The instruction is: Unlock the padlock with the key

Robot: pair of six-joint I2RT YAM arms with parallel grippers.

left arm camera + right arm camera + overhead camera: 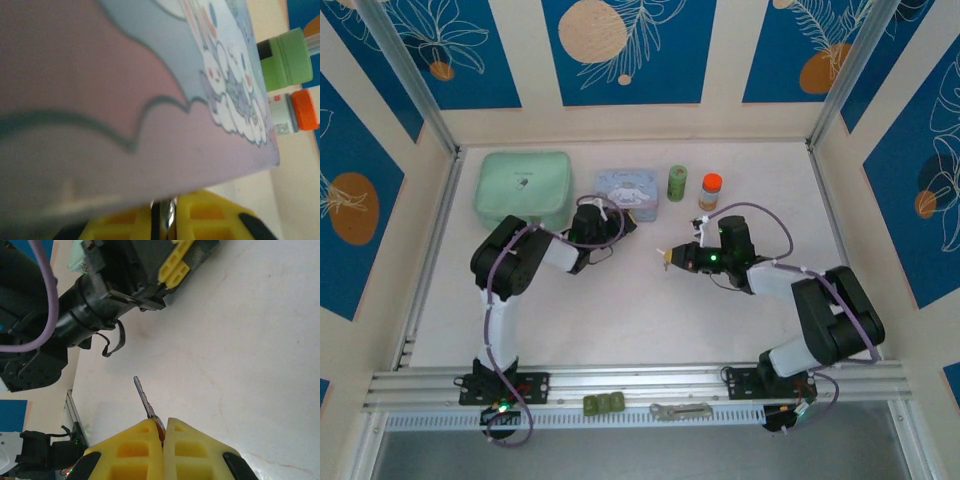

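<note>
My right gripper [161, 422] is shut on the head of the key [142, 397]. Its thin silver blade sticks out past the yellow fingertips, above the white table. In the top view the right gripper [667, 257] hangs mid-table, pointing left toward the left gripper [610, 215]. My left gripper [170, 202] is shut on a thin silver metal piece [170, 216], apparently the padlock's shackle. The dark body is hidden. The left gripper is pressed close to the pale blue tin [150, 75].
The pale blue tin [628, 190] stands at the back centre, with a mint green case [523, 187] to its left. A green bottle [677, 183] and an orange-capped bottle [710, 191] stand to its right. Small green pieces [603, 404] and a metal tool [680, 409] lie on the front rail.
</note>
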